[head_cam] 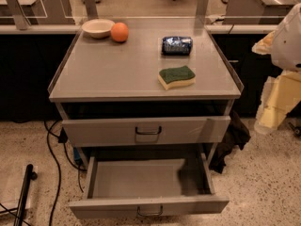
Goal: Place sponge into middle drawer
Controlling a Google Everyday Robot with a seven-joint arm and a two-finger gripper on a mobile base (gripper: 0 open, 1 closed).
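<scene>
The tool (pixel 274 102) hangs right of the desk (pixel 108 74); it is released. The sponge (pixel 176 76) lies to its left on the desk, the open drawer (pixel 141 179) lower left. A shallow pinch on soft foam could drop it short.
</scene>
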